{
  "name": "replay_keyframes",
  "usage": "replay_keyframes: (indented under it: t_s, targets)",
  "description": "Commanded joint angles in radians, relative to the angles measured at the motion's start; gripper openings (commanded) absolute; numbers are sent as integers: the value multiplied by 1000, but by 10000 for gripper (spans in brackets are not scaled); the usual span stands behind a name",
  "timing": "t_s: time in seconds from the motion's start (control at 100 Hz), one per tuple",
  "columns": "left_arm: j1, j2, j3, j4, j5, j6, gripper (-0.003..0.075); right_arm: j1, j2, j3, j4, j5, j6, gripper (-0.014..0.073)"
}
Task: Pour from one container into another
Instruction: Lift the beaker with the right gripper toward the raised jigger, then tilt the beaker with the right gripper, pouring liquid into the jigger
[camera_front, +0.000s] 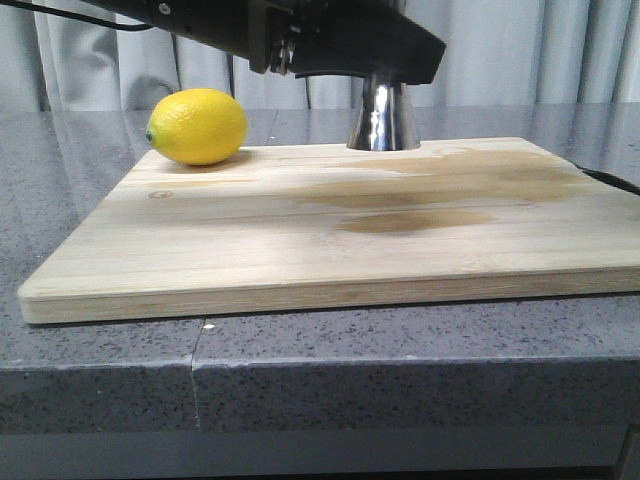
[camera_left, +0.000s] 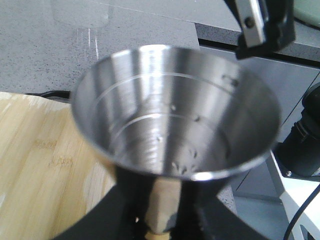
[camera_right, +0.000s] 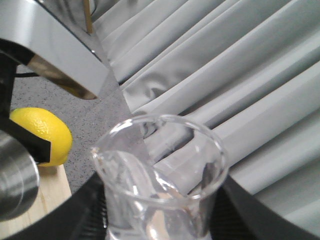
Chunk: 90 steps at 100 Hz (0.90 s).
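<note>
Nearest in the front view runs the edge of the grey speckled counter, and on it lies my wooden cutting board, pale, with darker damp-looking stains across its right half. At the board's far left a yellow lemon sits on the wood. At the far edge, right of the lemon and well apart from it, the flared steel foot of the jigger hangs in the air above the board; its upper part is hidden behind my black arm, which crosses the top of that view.

My left pincer reaches up under the jigger's bowl in my left wrist camera. Dark fingers flank its narrow waist on both sides, so I have it clamped there. The bowl's mouth gapes toward the camera, shiny inside, with faint ring lines and a few small droplets on the wall and a glossy bottom; whether that is liquid I cannot tell.

My right pincer carries the clear glass cup, its dark fingers pressed against either side of the lower wall. The cup's rim has a pouring lip, and the glass looks wet inside. Beyond it in that camera I see the jigger's tilted-looking steel rim, the lemon and grey pleated curtains.
</note>
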Motion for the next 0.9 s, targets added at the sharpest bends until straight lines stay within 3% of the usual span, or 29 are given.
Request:
replay_keyframes:
  t_s: [0.0,0.89]
  targets:
    - [-6,-43,-33,-70,47,3,-19,-1,-33,-37,14,-48,-7,216]
    - [-32,-43,-33,-66,84,3,-19,-1,-33,-69,-80,-73,-15,216]
